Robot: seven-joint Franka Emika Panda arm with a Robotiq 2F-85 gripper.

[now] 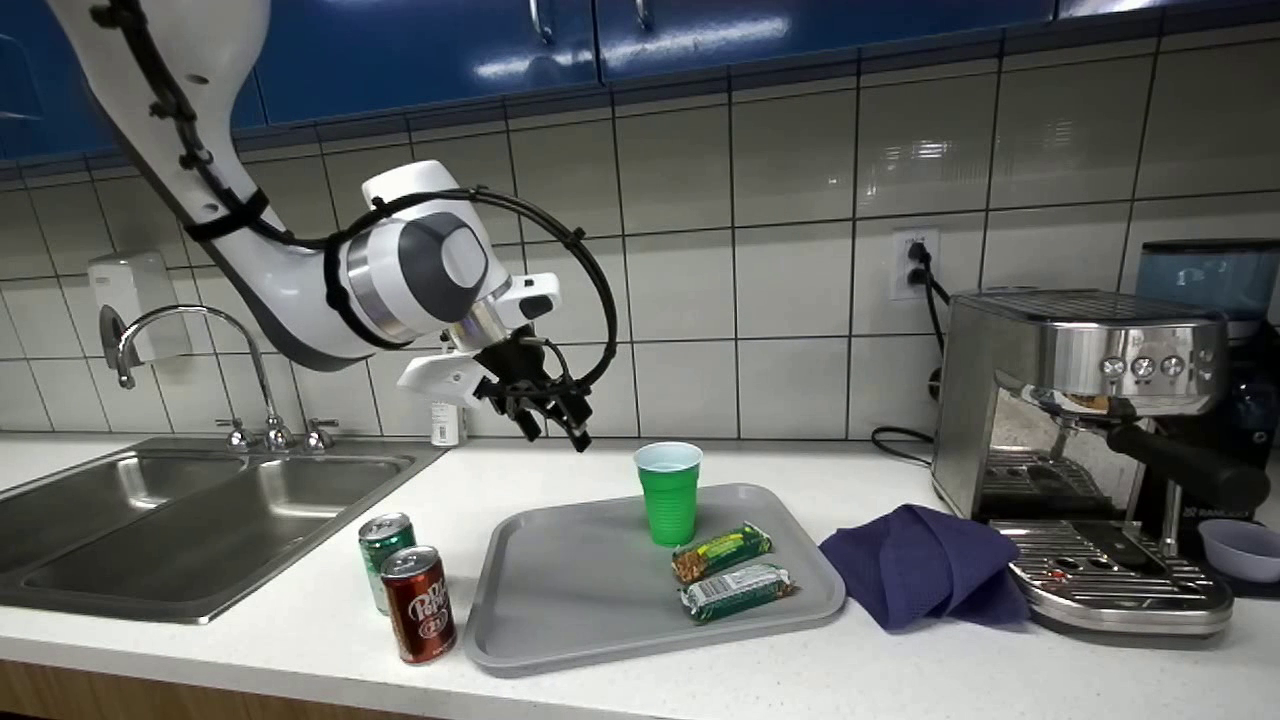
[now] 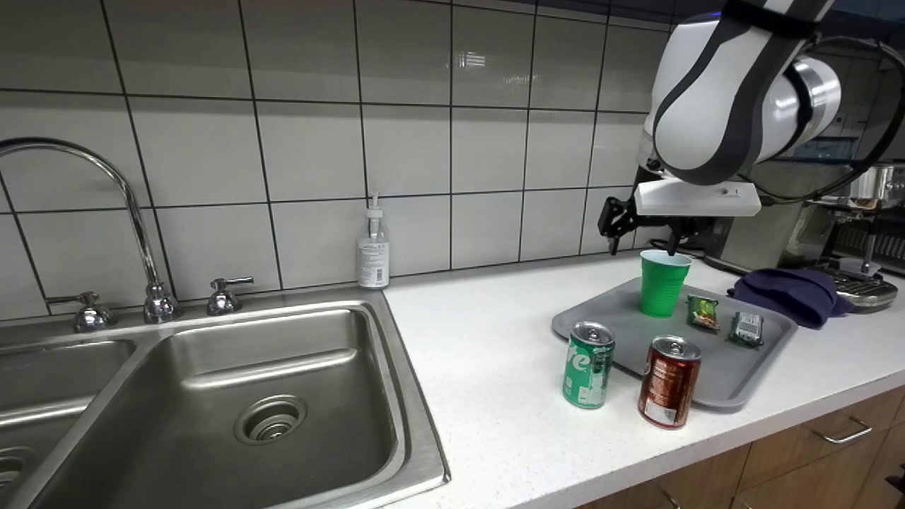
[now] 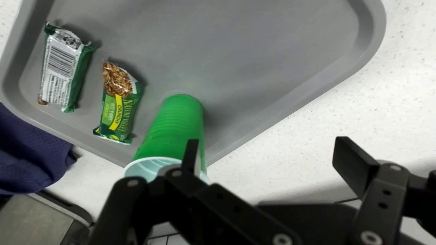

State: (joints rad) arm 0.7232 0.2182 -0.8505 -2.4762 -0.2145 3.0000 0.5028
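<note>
My gripper [image 1: 556, 437] is open and empty, in the air above the counter. In the wrist view its two fingers [image 3: 267, 149] are wide apart, with counter showing between them. One finger overlaps the green cup [image 3: 180, 122] there, but no contact can be made out. The cup is nearest; it stands upright on the grey tray [image 1: 570, 575], and its inside is pale. Two green-wrapped granola bars lie beside it: one front up [image 3: 119, 105], the other barcode up [image 3: 61, 68]. In an exterior view the gripper [image 2: 643, 247] hangs just above the cup [image 2: 663, 286].
A green can [image 2: 589, 364] and a red Dr Pepper can [image 1: 420, 605] stand beside the tray. A purple cloth [image 1: 920, 565] lies between tray and coffee machine [image 1: 1080, 340]. A steel sink [image 2: 276, 375], faucet [image 2: 117, 184] and soap bottle [image 2: 373, 251] are on the sink side. Blue cabinets [image 1: 420, 60] hang above.
</note>
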